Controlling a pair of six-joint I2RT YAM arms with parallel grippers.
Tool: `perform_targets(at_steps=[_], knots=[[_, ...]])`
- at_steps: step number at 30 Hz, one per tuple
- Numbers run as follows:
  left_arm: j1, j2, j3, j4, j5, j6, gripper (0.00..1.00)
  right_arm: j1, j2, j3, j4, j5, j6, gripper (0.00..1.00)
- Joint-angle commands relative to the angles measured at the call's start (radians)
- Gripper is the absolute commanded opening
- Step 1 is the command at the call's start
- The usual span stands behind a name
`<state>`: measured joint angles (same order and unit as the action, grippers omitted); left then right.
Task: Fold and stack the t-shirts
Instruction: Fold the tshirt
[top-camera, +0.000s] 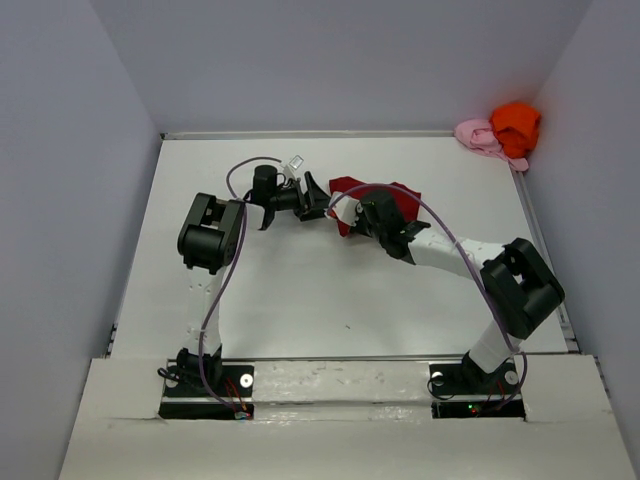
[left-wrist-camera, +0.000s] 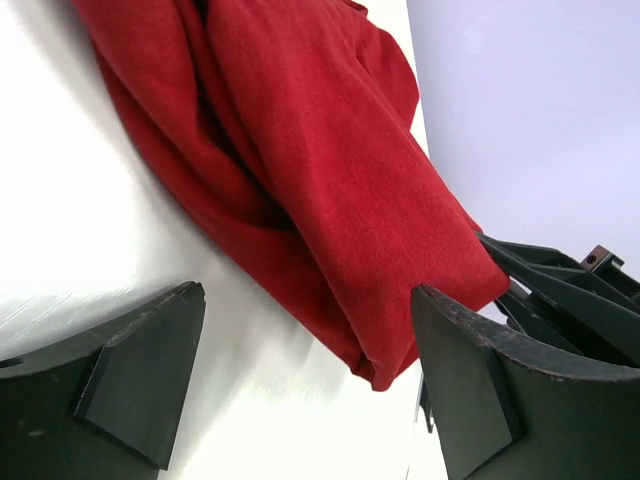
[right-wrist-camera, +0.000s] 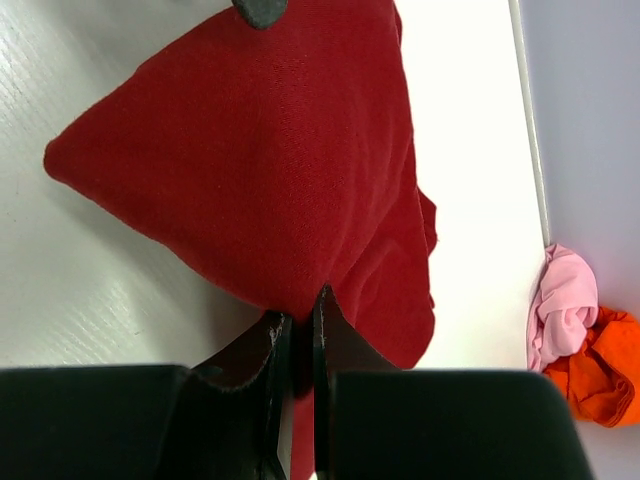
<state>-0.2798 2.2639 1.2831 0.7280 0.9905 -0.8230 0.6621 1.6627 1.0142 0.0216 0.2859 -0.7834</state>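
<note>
The dark red t-shirt lies bunched in the middle of the white table; it also shows in the left wrist view and the right wrist view. My right gripper is shut on a fold of its cloth. My left gripper is open at the shirt's left edge, with a corner of the red cloth between its spread fingers. The bright orange t-shirt and the pale pink t-shirt lie crumpled together in the far right corner, also in the right wrist view: pink, orange.
The table is walled by pale panels at the back and on both sides. A small camera is mounted at the left wrist. A purple cable arcs over the right arm.
</note>
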Motion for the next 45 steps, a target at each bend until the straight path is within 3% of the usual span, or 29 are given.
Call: perform_targets(at_steps=[1,18,45], knots=[[-0.013,-0.023,0.001,0.05,0.025,0.015,0.93,0.005,-0.023,0.046,0.009,-0.019,0.018,0.0],[-0.064,-0.018,-0.073,0.139,-0.033,-0.056,0.93,0.005,-0.034,0.053,0.008,-0.013,0.018,0.0],[-0.108,-0.02,-0.143,0.137,-0.038,0.013,0.93,0.005,-0.015,0.109,0.009,0.032,-0.011,0.0]])
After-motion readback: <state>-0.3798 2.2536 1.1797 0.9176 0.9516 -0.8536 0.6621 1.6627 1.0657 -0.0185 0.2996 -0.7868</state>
